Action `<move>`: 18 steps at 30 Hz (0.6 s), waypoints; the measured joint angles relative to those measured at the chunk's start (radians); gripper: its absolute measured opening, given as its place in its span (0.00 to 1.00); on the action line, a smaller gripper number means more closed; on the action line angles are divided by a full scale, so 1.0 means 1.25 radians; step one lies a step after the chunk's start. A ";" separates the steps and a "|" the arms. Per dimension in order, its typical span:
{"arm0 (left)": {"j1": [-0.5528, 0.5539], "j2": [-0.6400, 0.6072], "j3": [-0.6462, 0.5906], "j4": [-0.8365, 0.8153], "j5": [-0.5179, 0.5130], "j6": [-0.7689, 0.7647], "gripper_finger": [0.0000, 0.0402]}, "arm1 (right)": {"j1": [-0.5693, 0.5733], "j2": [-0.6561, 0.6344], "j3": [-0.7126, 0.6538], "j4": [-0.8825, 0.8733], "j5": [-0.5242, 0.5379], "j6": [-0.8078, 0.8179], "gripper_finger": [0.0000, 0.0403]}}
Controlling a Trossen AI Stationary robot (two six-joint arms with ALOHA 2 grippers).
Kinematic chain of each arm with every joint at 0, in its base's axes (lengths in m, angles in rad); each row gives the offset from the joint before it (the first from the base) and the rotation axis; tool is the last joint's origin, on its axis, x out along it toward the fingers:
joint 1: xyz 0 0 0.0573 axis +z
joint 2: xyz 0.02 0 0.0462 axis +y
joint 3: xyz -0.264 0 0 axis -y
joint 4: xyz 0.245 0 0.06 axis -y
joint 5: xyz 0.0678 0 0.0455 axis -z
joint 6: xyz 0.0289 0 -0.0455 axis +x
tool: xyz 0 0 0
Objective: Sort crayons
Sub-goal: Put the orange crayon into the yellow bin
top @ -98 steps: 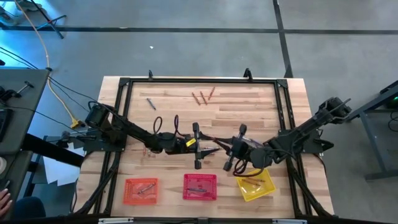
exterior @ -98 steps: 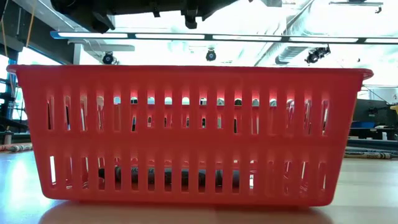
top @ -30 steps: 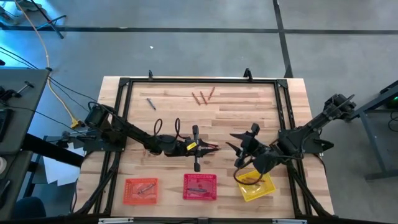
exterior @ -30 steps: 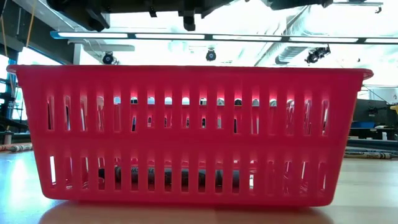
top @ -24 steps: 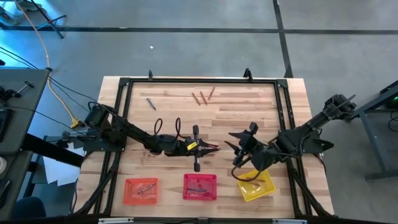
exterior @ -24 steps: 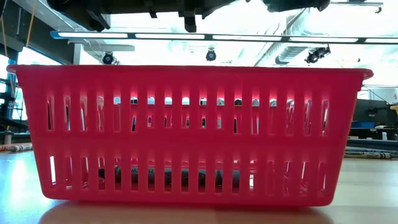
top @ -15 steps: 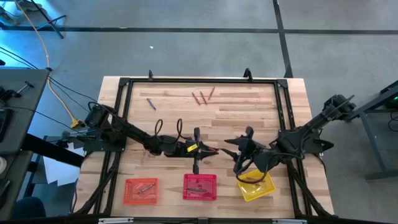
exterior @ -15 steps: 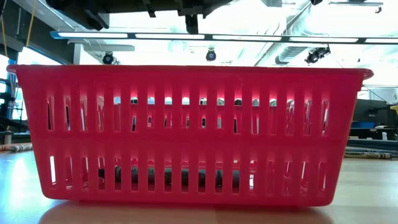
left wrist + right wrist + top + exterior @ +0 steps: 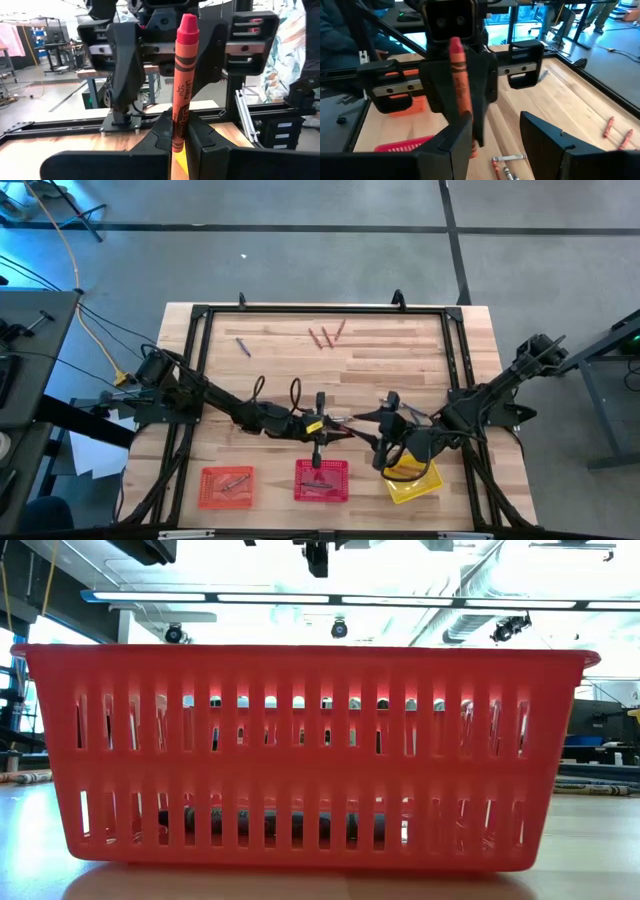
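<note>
A wooden table [image 9: 400, 365] stands on a grey floor [image 9: 300, 265], with a black metal frame [image 9: 205, 313] along its edges. Near the front edge three mesh baskets are in one row: an orange basket [image 9: 209, 475], a red basket [image 9: 304, 468] in the middle, and a yellow basket [image 9: 432, 482], a little tilted.

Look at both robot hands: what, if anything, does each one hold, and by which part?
The left hand pinches a red crayon by its lower end, tip sticking out. The right hand is open and holds nothing.
</note>
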 joint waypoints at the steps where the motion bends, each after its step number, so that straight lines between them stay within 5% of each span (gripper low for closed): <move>1: 0.001 0.000 0.000 -0.001 -0.001 0.000 0.00 | 0.000 0.000 0.000 0.000 -0.003 0.000 0.40; 18: -0.015 0.000 0.000 -0.006 -0.005 -0.024 0.00 | 0.076 0.000 0.000 0.001 0.007 0.008 0.40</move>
